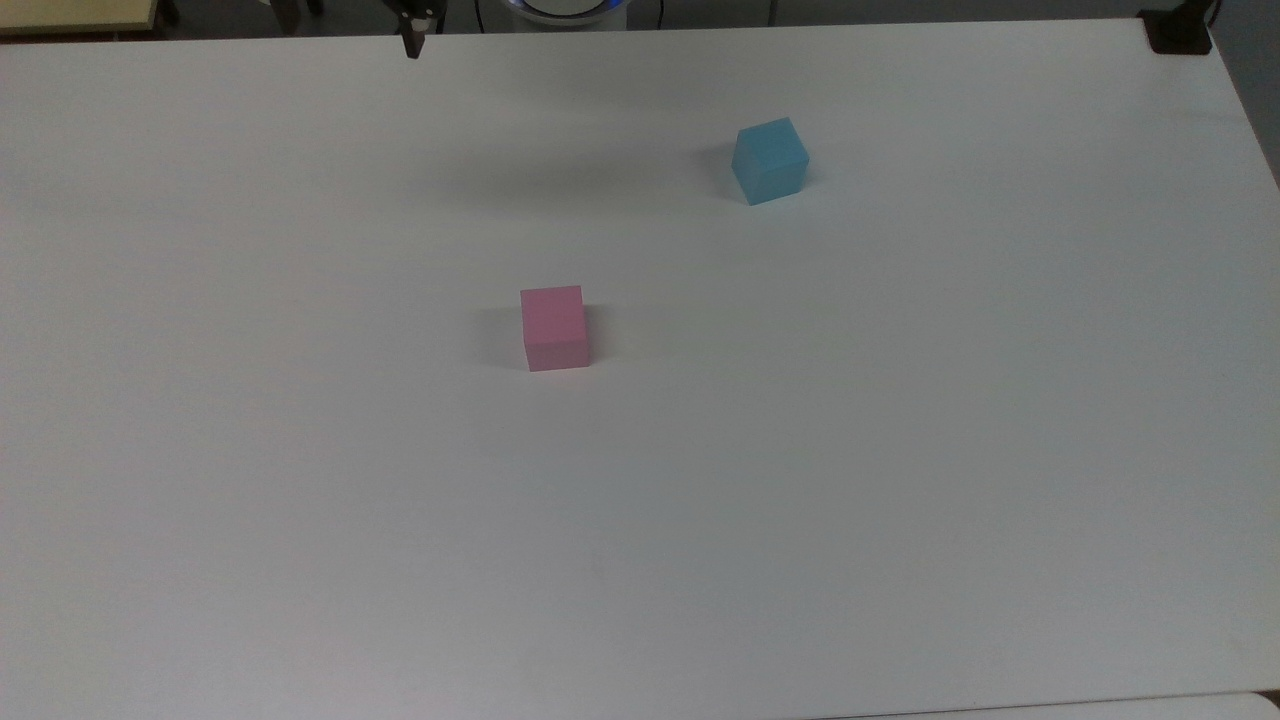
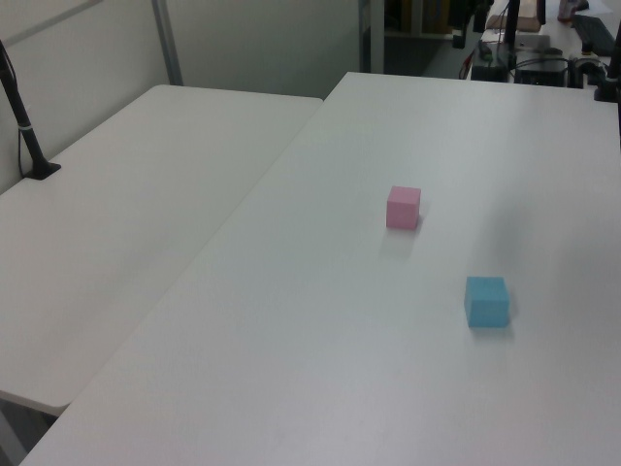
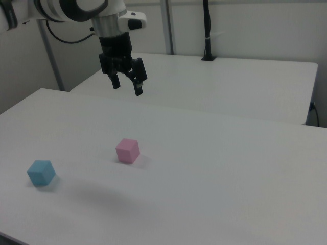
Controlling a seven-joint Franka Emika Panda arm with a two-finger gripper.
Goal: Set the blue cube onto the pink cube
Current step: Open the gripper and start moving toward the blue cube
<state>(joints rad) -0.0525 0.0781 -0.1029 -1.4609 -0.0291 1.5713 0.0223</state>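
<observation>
Gripper (image 3: 126,85) is hanging up in the air over the white table (image 3: 230,168) with its two black fingers spread wide, gripping nothing. Nearest in the right view, the blue cube (image 3: 41,172) is sitting flat on the table at the right view's left (turned a bit in the top view). Farther back, the pink cube (image 3: 127,150) is resting well apart from it. Behind that, a second white table (image 3: 245,87) is standing with a black pole (image 3: 207,30).
</observation>
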